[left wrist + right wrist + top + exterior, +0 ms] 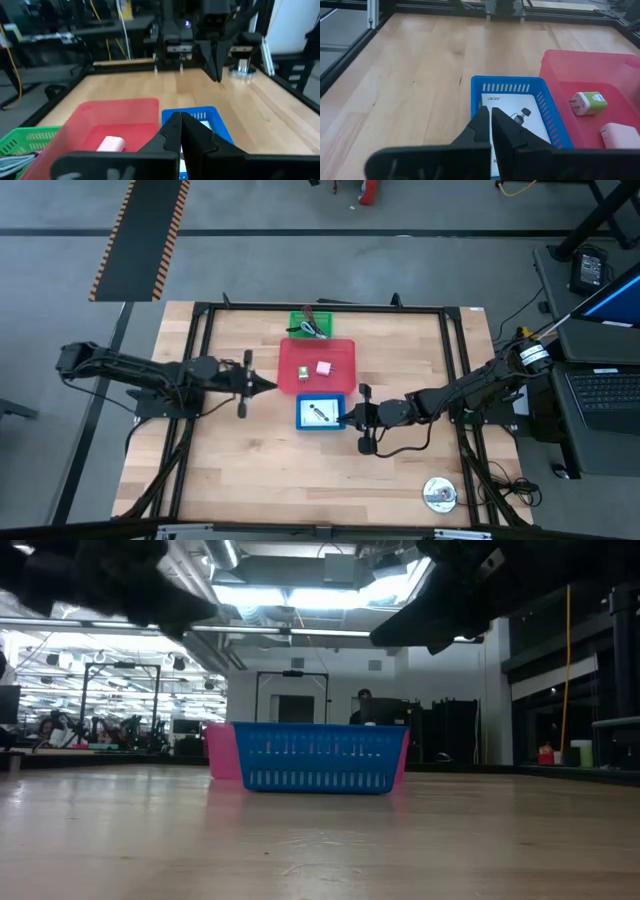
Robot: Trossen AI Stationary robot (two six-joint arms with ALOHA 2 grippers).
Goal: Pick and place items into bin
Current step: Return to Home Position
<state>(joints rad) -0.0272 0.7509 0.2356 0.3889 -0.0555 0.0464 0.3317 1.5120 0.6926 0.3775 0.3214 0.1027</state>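
Well, the sorting looks done: the white card box [320, 412] lies in the blue bin [321, 428] and the pink cube [323, 367] in the red bin [295, 355] (cable [312, 328] in the green bin [295, 320] behind). My left hand [270, 385] and right hand [350, 418], both pressed together and empty, hover beside the bins. I'd lift clear first, then retract without clipping a rim.

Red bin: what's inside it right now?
The red bin holds two things: a white-and-green adapter and a pink block, lying apart on its floor. Nothing else shows; whatever lies under them is covered.
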